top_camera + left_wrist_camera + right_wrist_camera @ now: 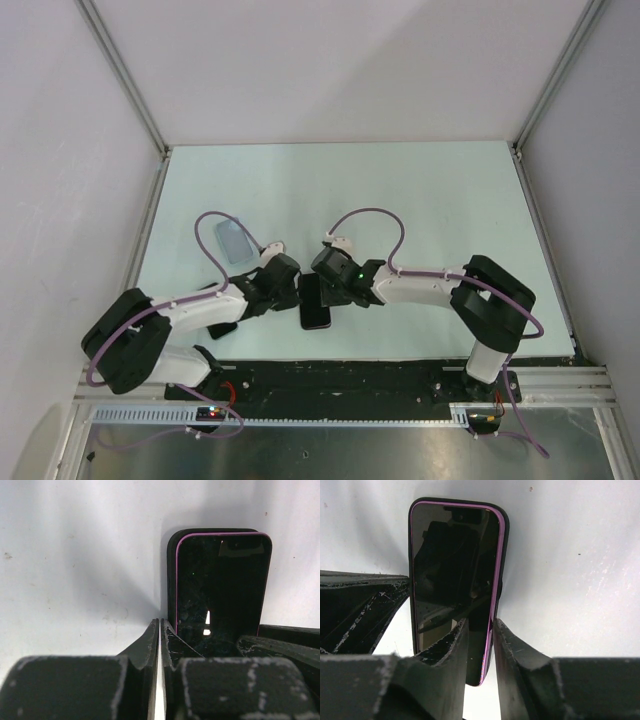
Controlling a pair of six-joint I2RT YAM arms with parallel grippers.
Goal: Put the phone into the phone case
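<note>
A dark phone (316,305) with a thin purple line round its screen and the black phone case under and around it lies flat on the table between both grippers. It also shows in the left wrist view (220,580) and the right wrist view (455,565). Another case (233,240), pale blue and translucent, lies by itself at the back left, apart from the phone. My left gripper (297,290) (160,621) is shut on nothing, its tips against the phone's left edge. My right gripper (322,283) (480,622) stands narrowly open astride the phone's right edge, one finger over the screen, the other outside.
The pale green table (420,200) is walled in white, with metal posts (125,75) at the back corners. A black base plate (340,380) runs along the near edge. Purple cables (375,215) loop above both wrists.
</note>
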